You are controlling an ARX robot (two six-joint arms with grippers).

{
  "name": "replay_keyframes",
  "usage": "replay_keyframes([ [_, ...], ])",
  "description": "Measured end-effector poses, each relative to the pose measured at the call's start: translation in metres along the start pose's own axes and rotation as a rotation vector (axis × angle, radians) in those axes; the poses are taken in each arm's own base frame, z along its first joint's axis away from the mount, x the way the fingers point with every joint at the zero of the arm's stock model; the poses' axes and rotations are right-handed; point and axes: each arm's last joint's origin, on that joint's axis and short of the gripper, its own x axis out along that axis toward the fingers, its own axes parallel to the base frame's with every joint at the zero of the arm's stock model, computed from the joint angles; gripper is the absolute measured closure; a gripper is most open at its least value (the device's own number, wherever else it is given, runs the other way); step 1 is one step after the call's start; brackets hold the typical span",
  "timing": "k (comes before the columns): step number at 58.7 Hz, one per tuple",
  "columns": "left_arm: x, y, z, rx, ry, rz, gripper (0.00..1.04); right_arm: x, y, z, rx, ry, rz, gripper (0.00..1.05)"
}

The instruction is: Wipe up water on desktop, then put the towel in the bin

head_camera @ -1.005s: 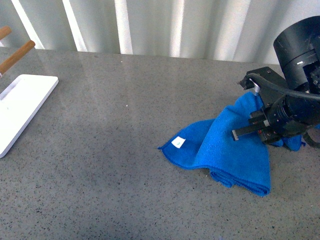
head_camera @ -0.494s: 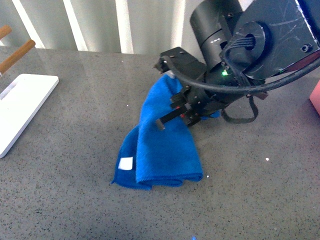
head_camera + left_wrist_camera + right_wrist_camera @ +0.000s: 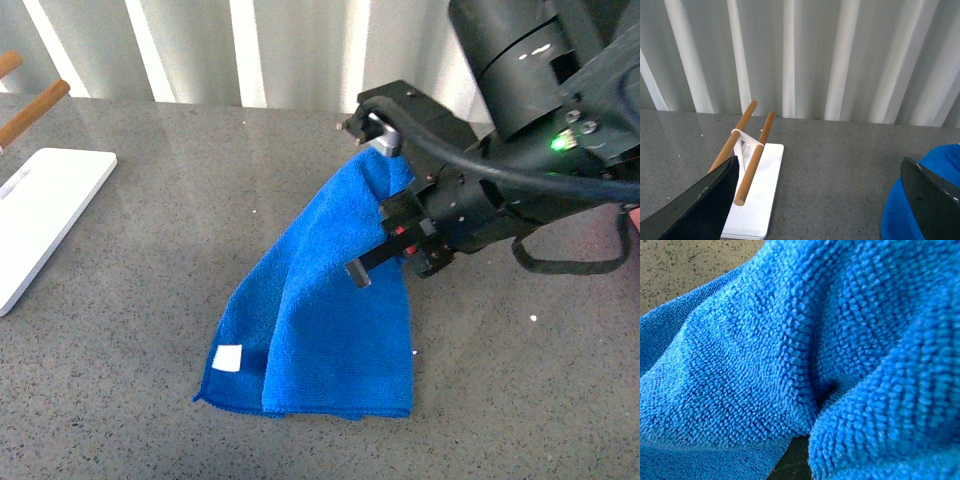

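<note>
The towel (image 3: pixel 320 320) is caught at its far, raised end by the right fingers (image 3: pixel 386 142), which are clamped on a bunched fold of it, and from there it drapes down and toward the near left. Its long axis therefore runs on a slant from the fingers to the broad hem, which lies spread on the desk (image 3: pixel 150 330) with a small white tag (image 3: pixel 228 358) showing near one corner. Any wiping stroke seems to turn on this: the cloth trails to the near-left side of the grip, so only that lower part touches the stone, while the pinched end is held up off it. The right arm is plainly the one in charge. The left fingers (image 3: pixel 715 200) stand wide apart with nothing between them, well off to the left by the white board (image 3: pixel 45 215) and its wooden rods (image 3: pixel 754 157), with only an edge of blue cloth at the side of their view. The right wrist view is filled with blue pile and a dark gap low down, so how deep the fold sits in the grip cannot be judged from it. No puddle can be made out with confidence; the glossy speckled surface gives a few bright specks near the towel that may be water or only glare. The bin cannot be clearly made out in any view, the right arm's bulk covering the far right of the desk.
</note>
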Motion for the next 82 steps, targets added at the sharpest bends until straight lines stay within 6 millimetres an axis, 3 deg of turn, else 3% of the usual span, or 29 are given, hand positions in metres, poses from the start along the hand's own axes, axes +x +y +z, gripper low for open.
replay_keyframes([
  [11, 0.0, 0.0, 0.0, 0.0, 0.0, 0.0, 0.07, -0.039, -0.005, 0.011, 0.012, -0.106, -0.02, 1.02],
  [29, 0.0, 0.0, 0.0, 0.0, 0.0, 0.0, 0.07, -0.116, -0.014, 0.047, 0.055, -0.301, -0.119, 1.02],
  [32, 0.0, 0.0, 0.0, 0.0, 0.0, 0.0, 0.07, -0.144, -0.016, 0.059, 0.085, -0.356, -0.144, 1.02],
  [39, 0.0, 0.0, 0.0, 0.0, 0.0, 0.0, 0.07, -0.23, -0.026, 0.083, 0.128, -0.489, -0.304, 1.02],
  [44, 0.0, 0.0, 0.0, 0.0, 0.0, 0.0, 0.07, -0.272, -0.048, 0.083, 0.223, -0.438, -0.531, 1.02],
  [47, 0.0, 0.0, 0.0, 0.0, 0.0, 0.0, 0.07, -0.285, -0.061, 0.076, 0.281, -0.358, -0.639, 1.02],
  [59, 0.0, 0.0, 0.0, 0.0, 0.0, 0.0, 0.07, -0.298, -0.105, 0.031, 0.367, -0.038, -0.769, 1.02],
  [66, 0.0, 0.0, 0.0, 0.0, 0.0, 0.0, 0.07, -0.294, -0.124, 0.016, 0.444, 0.012, -0.754, 1.02],
  [82, 0.0, 0.0, 0.0, 0.0, 0.0, 0.0, 0.07, -0.279, -0.136, -0.003, 0.491, 0.047, -0.748, 1.02],
])
